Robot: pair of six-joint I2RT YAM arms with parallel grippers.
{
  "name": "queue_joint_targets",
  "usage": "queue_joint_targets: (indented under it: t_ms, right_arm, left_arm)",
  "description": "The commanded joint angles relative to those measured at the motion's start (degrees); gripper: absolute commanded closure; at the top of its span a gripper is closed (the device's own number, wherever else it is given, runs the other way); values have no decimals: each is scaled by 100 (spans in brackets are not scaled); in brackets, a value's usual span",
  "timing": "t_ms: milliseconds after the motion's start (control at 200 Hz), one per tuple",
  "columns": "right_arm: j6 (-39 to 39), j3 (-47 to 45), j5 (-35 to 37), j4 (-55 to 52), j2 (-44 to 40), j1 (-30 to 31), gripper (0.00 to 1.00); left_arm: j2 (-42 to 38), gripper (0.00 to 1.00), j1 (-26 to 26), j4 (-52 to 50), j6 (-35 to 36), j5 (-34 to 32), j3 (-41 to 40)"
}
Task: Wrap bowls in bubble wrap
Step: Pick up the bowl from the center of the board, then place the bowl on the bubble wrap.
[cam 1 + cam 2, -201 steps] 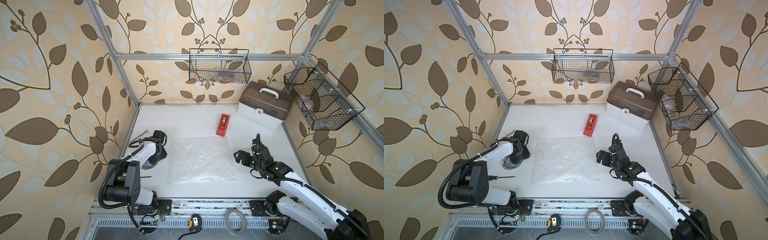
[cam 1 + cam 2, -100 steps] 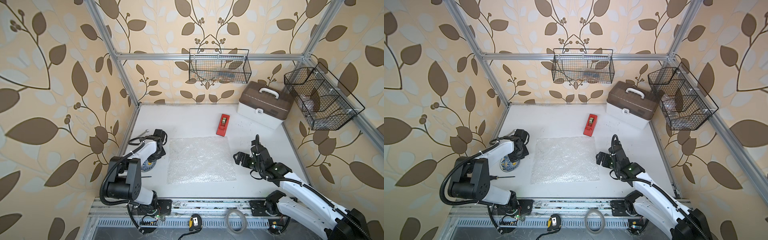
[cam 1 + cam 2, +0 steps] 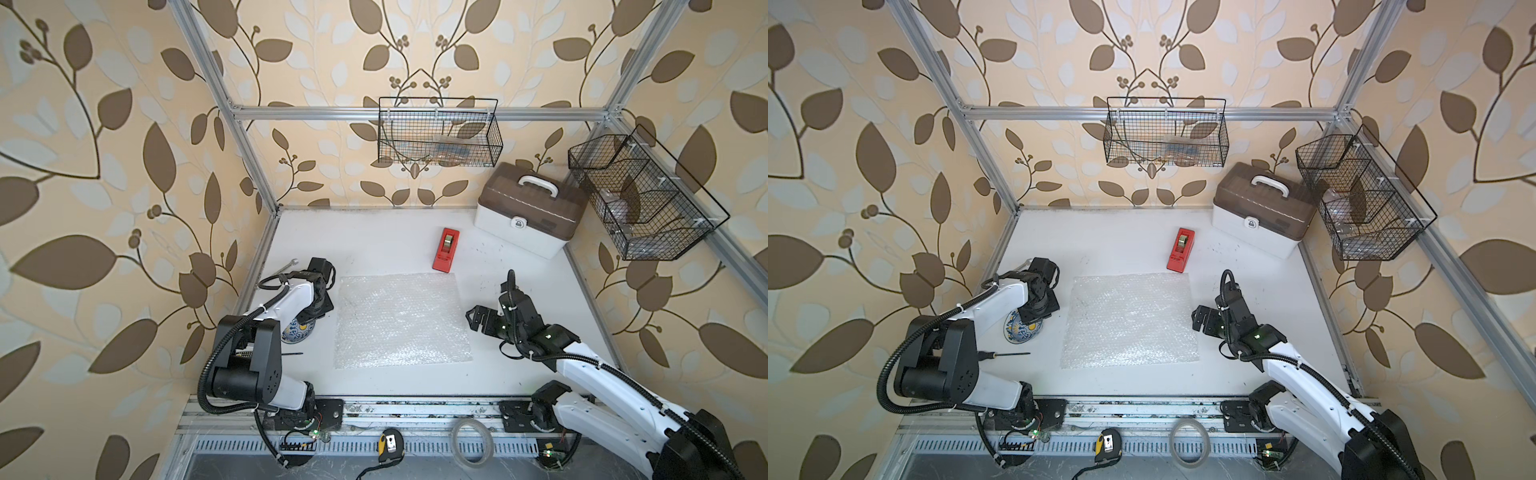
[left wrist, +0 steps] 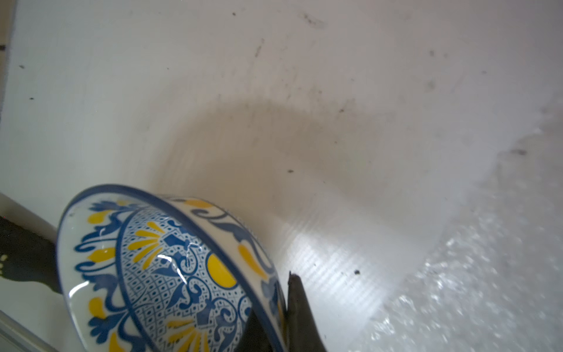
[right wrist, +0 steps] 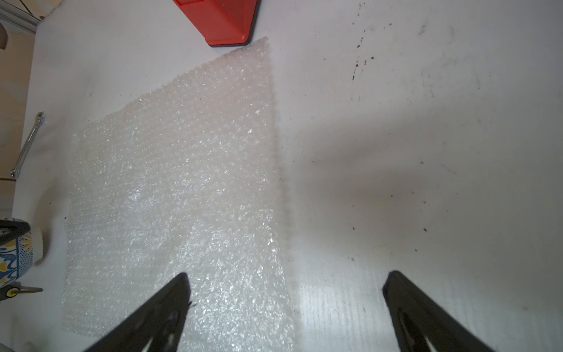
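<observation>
Presently: left gripper clamped on rim of patterned bowl, tilted, just beside bubble wrap; rim pinch suits carrying across. Sheet flat, mid-table, bare. Right gripper spread wide, empty, over sheet's near edge, likely poised for folding.

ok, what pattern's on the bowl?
The bowl: white, blue-and-yellow floral ornament; best in left wrist view.

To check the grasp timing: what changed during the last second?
The left claw closed on the rim of the patterned bowl, which appears tilted. The right claw stayed open at the edge of the bubble wrap; that and the red tape dispenser did not move.
</observation>
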Motion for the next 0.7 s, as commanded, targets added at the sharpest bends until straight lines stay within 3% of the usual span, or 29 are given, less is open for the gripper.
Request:
queue_joint_targets:
  t_ms: [0, 315, 495, 695]
  right_arm:
    - [-145, 17, -118, 22, 120, -134, 0]
    - [-429, 233, -740, -149, 445, -863, 0]
    - [-594, 261, -936, -144, 668, -1179, 0]
    - [-732, 306, -1066, -166, 790, -1335, 0]
  left_arm:
    - [-452, 100, -322, -376, -172, 112, 471]
    - [-443, 100, -2031, -640, -890, 82, 1482]
    - [489, 100, -3342, -449, -1431, -218, 2079]
    - [1757, 100, -4058, -475, -1458, -227, 2980]
